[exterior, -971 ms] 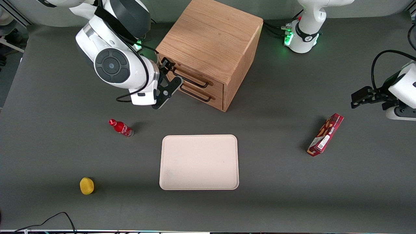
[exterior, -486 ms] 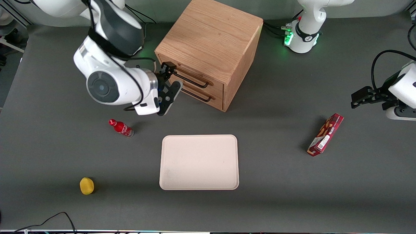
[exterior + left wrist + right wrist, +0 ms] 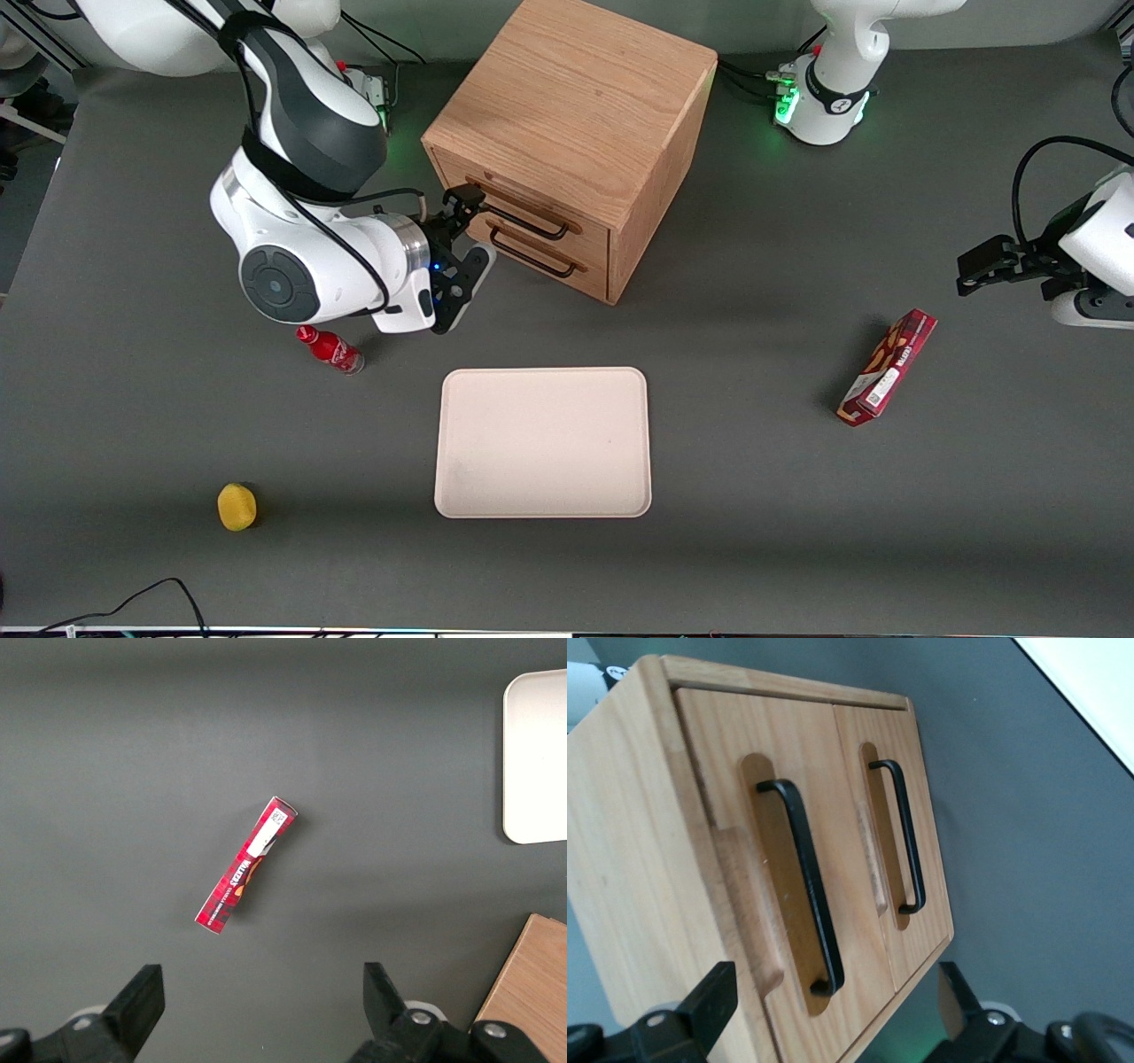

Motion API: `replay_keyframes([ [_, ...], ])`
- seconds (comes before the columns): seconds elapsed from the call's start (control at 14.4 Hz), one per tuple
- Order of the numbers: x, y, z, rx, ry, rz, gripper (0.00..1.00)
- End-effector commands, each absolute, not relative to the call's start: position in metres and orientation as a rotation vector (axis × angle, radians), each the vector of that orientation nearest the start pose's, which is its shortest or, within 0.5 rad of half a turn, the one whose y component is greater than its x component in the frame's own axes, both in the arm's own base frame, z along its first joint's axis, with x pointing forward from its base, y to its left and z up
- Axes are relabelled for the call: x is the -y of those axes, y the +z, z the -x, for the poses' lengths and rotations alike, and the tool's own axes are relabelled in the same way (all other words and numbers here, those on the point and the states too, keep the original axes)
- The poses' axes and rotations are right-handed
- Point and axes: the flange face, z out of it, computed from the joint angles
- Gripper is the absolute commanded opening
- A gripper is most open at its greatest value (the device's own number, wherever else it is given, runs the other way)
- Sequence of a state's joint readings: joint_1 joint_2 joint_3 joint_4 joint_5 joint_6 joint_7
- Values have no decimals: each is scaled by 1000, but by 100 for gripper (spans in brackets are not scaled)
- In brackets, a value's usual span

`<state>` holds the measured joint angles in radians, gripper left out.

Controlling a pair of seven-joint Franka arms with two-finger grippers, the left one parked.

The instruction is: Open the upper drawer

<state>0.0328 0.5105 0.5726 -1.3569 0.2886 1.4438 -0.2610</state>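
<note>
The right arm's gripper [image 3: 465, 232] hovers in front of the oak cube cabinet [image 3: 576, 97], its fingers [image 3: 709, 1005] spread wide and closed on nothing, near the end of the upper drawer's black bar handle [image 3: 806, 890]. The upper drawer [image 3: 518, 199] sits shut, flush above the lower drawer [image 3: 532, 252]. On the grey surface [image 3: 753, 532] lie a cream tray [image 3: 542, 441], a red bottle [image 3: 332, 349], a yellow lemon [image 3: 236, 507] and a red snack box [image 3: 888, 367].
</note>
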Motion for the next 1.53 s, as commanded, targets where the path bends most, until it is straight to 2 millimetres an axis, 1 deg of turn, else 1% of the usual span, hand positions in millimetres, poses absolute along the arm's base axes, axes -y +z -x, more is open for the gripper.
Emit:
replay_keyframes([
  [0.0, -342, 446, -547, 1083, 528, 2392, 100],
  [0.21, -348, 440, -534, 1092, 478, 2427, 100],
  [0.49, -359, 433, -517, 1116, 460, 2439, 100],
  [0.69, -360, 428, -518, 1146, 449, 2458, 100],
  [0.83, -363, 428, -520, 1159, 415, 2472, 100],
  [0.97, -370, 425, -514, 1165, 421, 2466, 100],
  [1.11, -371, 422, -510, 1168, 435, 2466, 100],
  [1.25, -375, 418, -502, 1182, 456, 2462, 100],
  [1.46, -375, 417, -500, 1183, 461, 2463, 100],
])
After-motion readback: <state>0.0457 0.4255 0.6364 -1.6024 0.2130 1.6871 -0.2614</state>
